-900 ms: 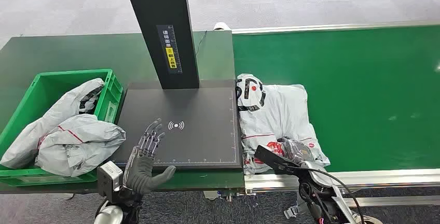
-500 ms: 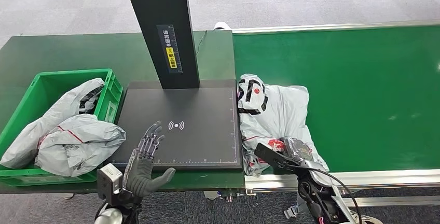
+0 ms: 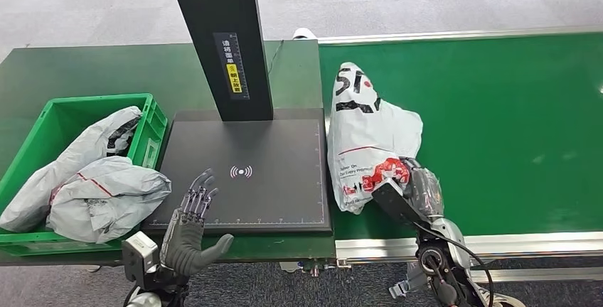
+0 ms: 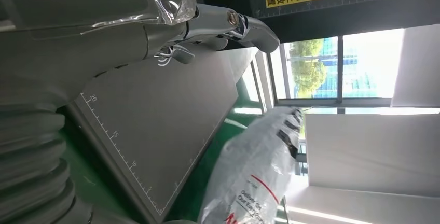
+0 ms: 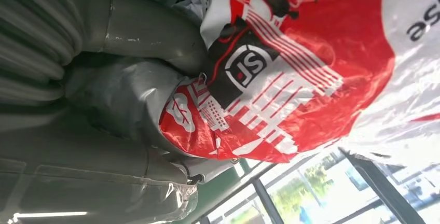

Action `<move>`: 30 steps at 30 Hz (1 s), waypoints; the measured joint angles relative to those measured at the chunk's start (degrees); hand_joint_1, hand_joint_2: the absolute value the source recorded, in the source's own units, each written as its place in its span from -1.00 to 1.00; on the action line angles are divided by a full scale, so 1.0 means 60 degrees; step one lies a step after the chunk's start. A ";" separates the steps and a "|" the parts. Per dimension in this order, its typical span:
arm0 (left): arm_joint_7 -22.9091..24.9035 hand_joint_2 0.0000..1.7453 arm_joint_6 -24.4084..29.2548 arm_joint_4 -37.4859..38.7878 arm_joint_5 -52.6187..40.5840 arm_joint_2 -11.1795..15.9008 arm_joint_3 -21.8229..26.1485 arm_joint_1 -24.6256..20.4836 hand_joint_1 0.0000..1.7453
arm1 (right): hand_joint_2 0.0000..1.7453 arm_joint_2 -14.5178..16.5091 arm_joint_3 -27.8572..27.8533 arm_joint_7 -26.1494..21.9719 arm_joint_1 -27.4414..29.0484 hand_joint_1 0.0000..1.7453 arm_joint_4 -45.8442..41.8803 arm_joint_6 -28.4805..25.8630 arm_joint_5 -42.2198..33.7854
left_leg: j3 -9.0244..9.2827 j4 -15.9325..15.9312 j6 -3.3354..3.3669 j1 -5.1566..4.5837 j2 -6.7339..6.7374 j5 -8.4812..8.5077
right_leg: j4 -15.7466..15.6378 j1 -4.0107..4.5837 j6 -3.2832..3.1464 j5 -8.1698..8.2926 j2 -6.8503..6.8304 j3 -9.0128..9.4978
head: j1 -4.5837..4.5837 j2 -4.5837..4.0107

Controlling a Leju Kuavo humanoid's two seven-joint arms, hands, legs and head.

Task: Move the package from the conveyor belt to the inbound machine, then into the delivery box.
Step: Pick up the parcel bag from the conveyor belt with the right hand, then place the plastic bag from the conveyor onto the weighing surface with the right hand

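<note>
A white plastic package [image 3: 364,136] with red and black print is raised on end at the conveyor belt's [image 3: 498,108] left side, beside the black inbound machine plate [image 3: 245,172]. My right hand [image 3: 416,190] grips its lower red-printed corner; up close, the right hand [image 5: 129,94] pinches the crumpled red corner of the package [image 5: 290,68]. My left hand [image 3: 188,232] hovers with fingers spread over the plate's front left corner, holding nothing. In the left wrist view its fingers [image 4: 228,22] stretch above the plate [image 4: 155,125], with the package [image 4: 254,167] beyond.
A green delivery box [image 3: 64,115] at the left holds two grey-white packages [image 3: 99,197]. The machine's black column [image 3: 220,37] rises at the back of the plate. A metal rail [image 3: 498,243] edges the belt's near side.
My right hand has lifted the package from lying flat on the belt so that it stands on end. The left hand has drawn back slightly toward the table's front edge.
</note>
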 joint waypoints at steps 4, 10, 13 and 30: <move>-0.0049 1.00 0.0026 -0.0013 0.0038 0.0001 0.0027 0.0000 -1.00 | 1.00 0.0042 -0.0155 -0.0195 0.0162 1.00 -0.0391 -0.0126 -0.0216 | -0.0006 0.0000 0.0000 0.0000 0.0001 0.0000 | 0.0000 0.0000 0.0000 0.0000 0.0000 -0.0006 | 0.0000 0.0000; -0.0133 1.00 0.0110 -0.0012 0.0130 0.0023 0.0054 -0.0059 -1.00 | 1.00 0.0066 -0.0236 -0.1029 0.0414 1.00 -0.0946 -0.0777 -0.0670 | -0.0008 0.0000 0.0000 0.0000 0.0001 0.0000 | 0.0000 0.0000 0.0000 0.0000 0.0000 -0.0012 | -0.0002 0.0000; -0.0154 1.00 0.0110 -0.0010 0.0178 0.0039 0.0052 -0.0112 -1.00 | 1.00 0.0070 -0.0235 -0.1426 0.0544 1.00 -0.1283 -0.1009 -0.0779 | -0.0009 0.0000 0.0000 0.0000 0.0003 0.0000 | 0.0000 0.0000 0.0000 0.0000 0.0001 -0.0013 | -0.0002 0.0000; -0.1111 1.00 0.1511 -0.0007 0.0778 0.0083 0.0100 -0.0643 -1.00 | 1.00 -0.0320 0.2063 -0.2230 -0.0155 1.00 -0.1590 0.0955 0.2393 | -0.0017 -0.0001 -0.0001 0.0001 0.0011 0.0009 | 0.0004 0.0001 -0.0001 0.0005 0.0003 -0.0012 | 0.0000 0.0000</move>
